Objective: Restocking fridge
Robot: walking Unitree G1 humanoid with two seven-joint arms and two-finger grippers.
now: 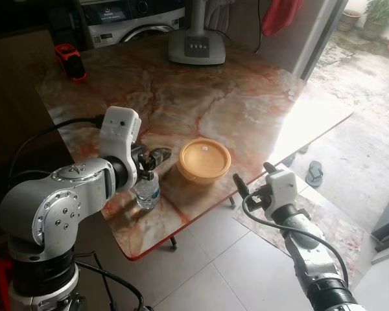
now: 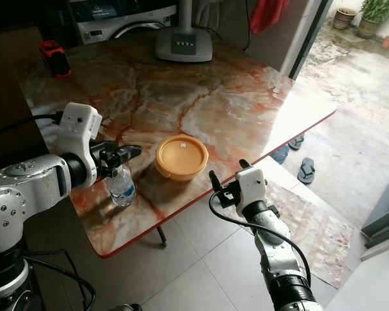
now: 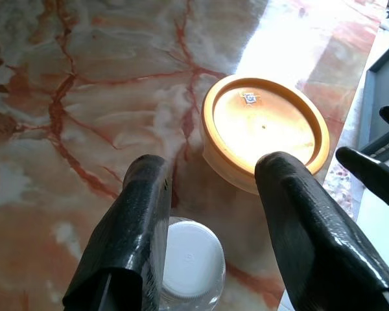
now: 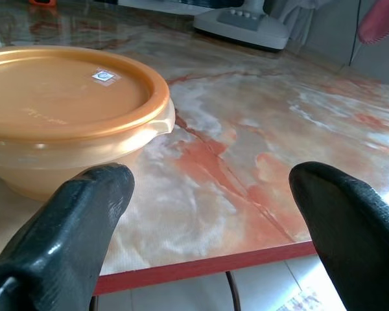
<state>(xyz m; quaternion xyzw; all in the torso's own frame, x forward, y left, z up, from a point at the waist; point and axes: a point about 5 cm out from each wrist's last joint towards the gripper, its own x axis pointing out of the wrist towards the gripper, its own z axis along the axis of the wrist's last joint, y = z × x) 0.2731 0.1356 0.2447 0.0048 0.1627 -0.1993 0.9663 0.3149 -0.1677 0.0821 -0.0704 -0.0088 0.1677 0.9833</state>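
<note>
Marble veined in red and cream tops the counter [image 1: 246, 97], which has a red edge and stands on pale floor tiles by an open doorway. On it are one water bottle [image 1: 147, 191], one orange lidded container [image 1: 203, 159], one white fan base [image 1: 196, 46] at the far side, and one red and black tool [image 1: 70, 62] at the far left corner. Three sandals [image 2: 301, 155] lie on the floor beyond the counter's right edge.

The bottle is small, of clear plastic with a white screw cap, and stands upright near the counter's front edge. The container is a round, shallow tub of orange plastic with a matching lid that bears a small white sticker; it sits just beside the bottle, to the robot's right, and apart from it.

The left gripper [image 1: 157, 157] hovers over the bottle with its jaws spread wide and holding nothing. In the left wrist view the white cap lies between the two fingers [image 3: 139, 220], hard against one of them, though touch cannot be made out. The right gripper [image 2: 226, 177] hangs just off the counter's front edge, level with the container, its jaws likewise wide apart and empty, the container ahead of them and toward one finger.
</note>
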